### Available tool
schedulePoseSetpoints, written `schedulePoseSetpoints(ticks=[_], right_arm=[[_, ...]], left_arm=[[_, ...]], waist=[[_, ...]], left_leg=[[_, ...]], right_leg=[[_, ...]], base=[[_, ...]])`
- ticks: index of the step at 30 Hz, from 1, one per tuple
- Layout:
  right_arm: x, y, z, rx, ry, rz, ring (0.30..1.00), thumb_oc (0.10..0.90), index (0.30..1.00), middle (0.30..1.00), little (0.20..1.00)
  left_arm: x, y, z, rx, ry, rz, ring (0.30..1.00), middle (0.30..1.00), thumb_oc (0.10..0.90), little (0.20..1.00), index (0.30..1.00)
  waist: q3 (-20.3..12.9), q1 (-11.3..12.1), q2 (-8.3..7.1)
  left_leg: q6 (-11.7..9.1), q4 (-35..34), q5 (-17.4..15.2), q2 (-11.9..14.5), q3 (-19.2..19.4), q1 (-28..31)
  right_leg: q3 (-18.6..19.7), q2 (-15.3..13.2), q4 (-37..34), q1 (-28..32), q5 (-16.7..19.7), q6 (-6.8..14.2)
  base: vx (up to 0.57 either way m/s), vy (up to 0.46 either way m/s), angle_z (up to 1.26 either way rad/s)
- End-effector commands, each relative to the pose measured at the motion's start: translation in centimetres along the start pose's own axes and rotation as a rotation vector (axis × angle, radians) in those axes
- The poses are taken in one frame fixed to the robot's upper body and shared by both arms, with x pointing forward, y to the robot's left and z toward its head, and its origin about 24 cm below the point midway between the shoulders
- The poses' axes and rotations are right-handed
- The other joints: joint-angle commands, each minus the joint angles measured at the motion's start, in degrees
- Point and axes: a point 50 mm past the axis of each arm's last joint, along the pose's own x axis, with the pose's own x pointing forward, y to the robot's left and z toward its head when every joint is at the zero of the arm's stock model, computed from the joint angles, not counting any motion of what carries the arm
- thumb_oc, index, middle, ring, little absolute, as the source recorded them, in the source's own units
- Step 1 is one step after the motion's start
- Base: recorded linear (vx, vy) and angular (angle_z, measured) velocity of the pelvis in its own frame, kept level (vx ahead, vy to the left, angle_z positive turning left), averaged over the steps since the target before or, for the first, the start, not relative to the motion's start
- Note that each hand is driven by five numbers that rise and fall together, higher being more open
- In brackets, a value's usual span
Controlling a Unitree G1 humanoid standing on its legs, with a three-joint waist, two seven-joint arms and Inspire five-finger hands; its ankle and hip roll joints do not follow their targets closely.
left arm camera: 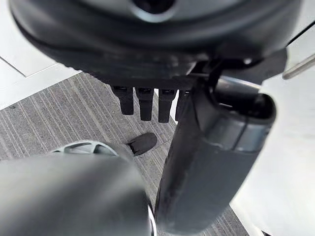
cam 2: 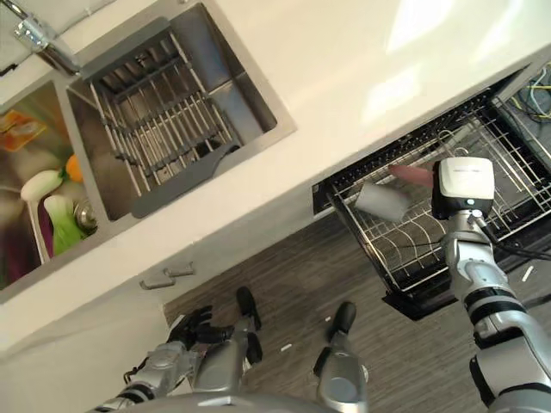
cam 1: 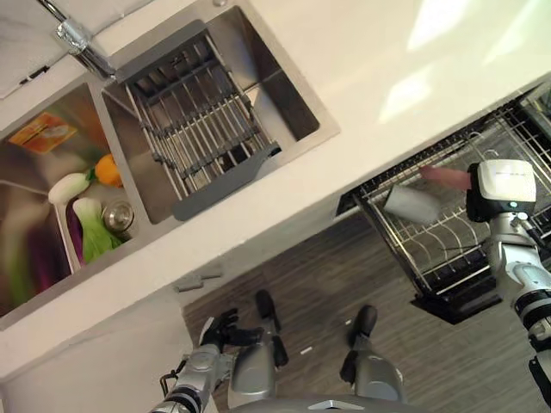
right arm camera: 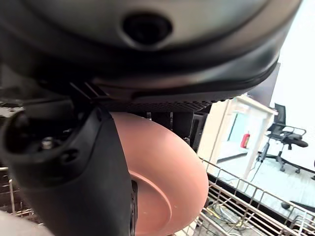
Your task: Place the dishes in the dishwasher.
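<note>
A pink plate (right arm camera: pixel 170 179) is held on edge over the pulled-out dishwasher rack (cam 1: pixel 448 254). My right hand (right arm camera: pixel 69 167) is shut on it, thumb on one face and fingers behind. From the head the plate (cam 1: pixel 443 177) shows as a pink sliver just past my right wrist. A grey cup (cam 1: pixel 411 204) lies on its side in the rack beside the plate. My left hand (cam 1: pixel 220 330) hangs low by the cabinet front, its fingers (left arm camera: pixel 140 101) relaxed and holding nothing.
A white counter (cam 1: pixel 405 77) runs above the dishwasher. The steel sink (cam 1: pixel 301 120) holds a grey wire drainer (cam 1: pixel 202 129). The neighbouring basin (cam 1: pixel 34 215) contains vegetables and an orange item. A cabinet handle (cam 1: pixel 200 280) sits under the counter, and the floor (cam 1: pixel 318 284) below is wood-patterned.
</note>
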Motion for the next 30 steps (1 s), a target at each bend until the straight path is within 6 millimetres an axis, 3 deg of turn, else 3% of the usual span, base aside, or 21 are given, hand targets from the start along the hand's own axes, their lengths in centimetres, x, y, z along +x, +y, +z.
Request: schedulePoseSetpoints(ticks=[1, 2, 3, 4, 7, 8, 12, 16, 18, 20, 21, 23, 24, 25, 26, 27, 28, 29, 30], right_arm=[[3.2, -4.2, -1.3, -0.011, 0.086, -0.208, 0.305, 0.403, 0.305, 0.305, 0.305], [3.2, -4.2, -1.2, -0.011, 0.085, -0.209, 0.472, 0.515, 0.472, 0.472, 0.472], [3.3, -4.2, -1.1, -0.023, 0.08, -0.204, 0.801, 0.734, 0.801, 0.801, 0.801], [3.3, -4.0, -0.9, -0.033, 0.079, -0.196, 0.9, 0.8, 0.9, 0.9, 0.9], [3.0, -3.4, -0.2, -0.021, 0.085, -0.197, 0.9, 0.8, 0.9, 0.9, 0.9], [2.3, -2.5, 1.2, 0.022, 0.046, -0.173, 0.9, 0.8, 0.9, 0.9, 0.9], [0.4, -0.8, 3.4, 0.04, -0.099, -0.067, 0.9, 0.8, 0.9, 0.9, 0.9], [-1.1, -0.4, 4.1, 0.113, -0.198, 0.024, 0.9, 0.8, 0.9, 0.9, 0.9], [-1.6, -0.4, 3.9, 0.176, -0.215, 0.06, 0.9, 0.8, 0.9, 0.9, 0.9], [-2.1, -1.0, 2.2, 0.237, -0.178, 0.059, 0.9, 0.8, 0.9, 0.9, 0.9], [-2.1, -1.0, 2.2, 0.237, -0.178, 0.059, 0.9, 0.8, 0.9, 0.9, 0.9], [-2.3, -2.6, -0.6, 0.285, -0.071, -0.029, 0.9, 0.8, 0.9, 0.9, 0.9], [-2.3, -2.6, -0.6, 0.285, -0.071, -0.029, 0.9, 0.8, 0.9, 0.9, 0.9], [-2.5, -3.3, -2.1, 0.316, 0.001, -0.084, 0.9, 0.8, 0.9, 0.9, 0.9], [-3.5, -4.0, -5.0, 0.349, 0.133, -0.168, 0.825, 0.75, 0.825, 0.825, 0.825], [-3.5, -4.0, -5.0, 0.349, 0.133, -0.168, 0.825, 0.75, 0.825, 0.825, 0.825], [-4.1, -4.3, -6.6, 0.372, 0.219, -0.214, 0.3, 0.4, 0.3, 0.3, 0.3], [-4.1, -4.3, -6.6, 0.372, 0.219, -0.214, 0.3, 0.4, 0.3, 0.3, 0.3], [-8.0, -2.1, -11.2, 0.48, 0.563, -0.269, 0.3, 0.4, 0.3, 0.3, 0.3]], left_arm=[[-1.4, 1.9, -5.3, 0.117, 0.183, 0.044, 0.9, 0.9, 0.8, 0.9, 0.9], [-1.4, 1.9, -5.3, 0.116, 0.183, 0.044, 0.9, 0.9, 0.8, 0.9, 0.9], [-1.3, 1.9, -5.0, 0.109, 0.172, 0.046, 0.9, 0.9, 0.8, 0.9, 0.9], [-1.2, 1.8, -4.7, 0.104, 0.162, 0.045, 0.9, 0.9, 0.8, 0.9, 0.9], [-1.1, 1.7, -4.4, 0.094, 0.152, 0.051, 0.9, 0.9, 0.8, 0.9, 0.9], [-1.0, 1.8, -4.3, 0.092, 0.159, 0.06, 0.9, 0.9, 0.8, 0.9, 0.9], [-0.8, 2.2, -4.1, 0.087, 0.163, 0.083, 0.9, 0.9, 0.8, 0.9, 0.9], [-0.7, 2.8, -3.7, 0.092, 0.159, 0.097, 0.9, 0.9, 0.8, 0.9, 0.9], [-0.6, 3.1, -3.5, 0.09, 0.156, 0.096, 0.9, 0.9, 0.8, 0.9, 0.9], [-0.7, 3.4, -3.7, 0.088, 0.176, 0.089, 0.9, 0.9, 0.8, 0.9, 0.9], [-0.7, 3.4, -3.7, 0.088, 0.176, 0.089, 0.9, 0.9, 0.8, 0.9, 0.9], [-0.9, 3.5, -4.4, 0.095, 0.21, 0.088, 0.9, 0.9, 0.8, 0.9, 0.9], [-0.9, 3.5, -4.4, 0.095, 0.21, 0.088, 0.9, 0.9, 0.8, 0.9, 0.9], [-1.0, 3.5, -4.7, 0.095, 0.226, 0.09, 0.9, 0.9, 0.8, 0.9, 0.9], [-1.2, 3.5, -5.3, 0.091, 0.245, 0.091, 0.9, 0.9, 0.8, 0.9, 0.9], [-1.2, 3.5, -5.3, 0.091, 0.245, 0.091, 0.9, 0.9, 0.8, 0.9, 0.9], [-1.3, 3.5, -5.6, 0.093, 0.254, 0.091, 0.9, 0.9, 0.8, 0.9, 0.9], [-1.3, 3.5, -5.6, 0.093, 0.254, 0.091, 0.9, 0.9, 0.8, 0.9, 0.9], [-1.5, 3.4, -6.2, 0.072, 0.275, 0.092, 0.9, 0.9, 0.8, 0.9, 0.9]], waist=[[-1.01, -0.06, -0.78], [-1.04, -0.1, -0.77], [-0.92, 0.0, -0.51], [-0.76, 0.05, -0.24], [-0.27, -0.02, 0.34], [-0.45, -0.23, 0.15], [-0.82, -0.84, -0.66], [-1.42, -1.67, -1.86], [-1.9, -2.3, -2.69], [-3.06, -3.51, -4.17], [-3.06, -3.51, -4.17], [-4.0, -4.57, -5.16], [-4.0, -4.57, -5.16], [-4.49, -5.04, -5.4], [-5.25, -5.99, -5.55], [-5.25, -5.99, -5.55], [-5.56, -6.39, -5.59], [-5.56, -6.39, -5.59], [-6.53, -8.09, -5.65]], left_leg=[[-4.0, 0.59, 0.76, 1.2, -2.29, -2.99], [-3.99, 0.6, 0.76, 1.2, -2.28, -3.06], [-4.0, 0.55, 0.82, 1.1, -2.28, -3.34], [-3.95, 0.52, 0.88, 1.0, -2.24, -3.62], [-3.21, 0.43, 2.08, 1.04, -1.32, -4.18], [-3.22, 0.44, 2.0, 1.07, -1.28, -3.84], [-3.33, 0.56, 1.67, 1.31, -1.43, -2.7], [-3.3, 0.73, 1.08, 1.52, -1.36, -1.1], [-3.21, 0.78, 0.5, 1.59, -1.01, 0.1], [-3.02, 0.87, -0.42, 1.76, -0.18, 2.57], [-3.02, 0.87, -0.42, 1.76, -0.18, 2.57], [-2.8, 0.96, -1.24, 1.85, 0.81, 4.93], [-2.8, 0.96, -1.24, 1.85, 0.81, 4.93], [-2.75, 0.96, -1.51, 1.88, 1.22, 5.78], [-2.56, 0.94, -2.05, 1.93, 1.95, 7.23], [-2.56, 0.94, -2.05, 1.93, 1.95, 7.23], [-2.51, 0.93, -2.29, 1.9, 2.44, 7.95], [-2.51, 0.93, -2.29, 1.9, 2.44, 7.95], [-2.22, 0.87, -3.1, 1.86, 3.1, 9.37]], right_leg=[[5.33, -2.21, 0.6, -0.25, -6.03, 5.59], [5.33, -2.22, 0.6, -0.32, -6.02, 5.59], [5.51, -2.34, 0.6, -0.76, -5.92, 5.63], [5.64, -2.53, 0.6, -1.22, -5.75, 5.65], [5.45, -2.6, 0.6, -2.29, -4.36, 5.31], [5.63, -2.53, 0.6, -1.99, -4.4, 5.24], [5.33, -2.38, 0.6, -0.95, -4.69, 4.94], [5.12, -2.21, 0.6, 0.5, -4.96, 4.75], [5.04, -1.95, 0.6, 1.38, -5.02, 4.67], [5.16, -1.5, 0.6, 3.22, -5.18, 4.65], [5.16, -1.5, 0.6, 3.22, -5.18, 4.65], [5.57, -1.16, 0.6, 4.79, -5.34, 4.72], [5.57, -1.16, 0.6, 4.79, -5.34, 4.72], [5.97, -0.98, 0.6, 5.42, -5.45, 4.72], [6.11, -0.76, 0.6, 6.39, -5.75, 4.77], [6.11, -0.76, 0.6, 6.39, -5.75, 4.77], [6.21, -0.74, 0.6, 6.76, -5.76, 4.79], [6.21, -0.74, 0.6, 6.76, -5.76, 4.79], [6.44, -0.72, 0.6, 7.65, -5.93, 4.84]], base=[[0.03, 0.012, 0.07], [0.03, 0.015, 0.0], [-0.03, 0.019, -0.03], [-0.12, 0.03, -0.04], [-0.05, 0.025, -0.05], [-0.1, 0.018, -0.06], [-0.01, -0.021, -0.06], [0.01, -0.043, -0.01], [0.02, -0.023, -0.03], [0.06, -0.044, -0.08], [0.06, -0.03, -0.02], [0.05, -0.015, -0.13], [0.05, -0.009, -0.21], [0.08, 0.01, -0.14], [0.08, 0.01, -0.14], [0.09, 0.016, -0.22], [0.03, 0.008, -0.18], [0.11, 0.021, -0.28], [0.1, 0.014, -0.2]])
